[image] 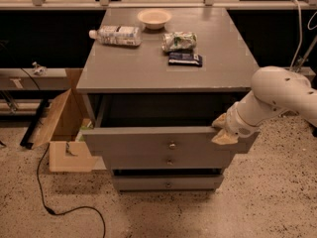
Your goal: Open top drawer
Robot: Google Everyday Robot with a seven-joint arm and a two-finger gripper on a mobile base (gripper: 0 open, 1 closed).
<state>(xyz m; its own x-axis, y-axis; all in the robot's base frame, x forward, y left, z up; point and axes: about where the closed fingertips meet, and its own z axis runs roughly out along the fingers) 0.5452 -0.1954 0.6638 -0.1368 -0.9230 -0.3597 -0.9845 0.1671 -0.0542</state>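
The top drawer (148, 142) is a wide grey front panel with a small round brass knob (172, 145) at its centre. It stands pulled out from the grey cabinet, with a dark gap behind its top edge. My gripper (224, 132) is at the right end of the drawer's top edge, on the end of my white arm (270, 95), which reaches in from the right. Two narrower grey drawer fronts sit below, the middle one (168, 161) and the bottom one (167, 184).
On the cabinet top (124, 68) lie a plastic bottle (116, 34), a pale bowl (154, 18), a crumpled snack bag (179, 40) and a dark packet (184, 59). An open cardboard box (62, 133) stands left of the cabinet. A black cable (54, 202) runs across the speckled floor.
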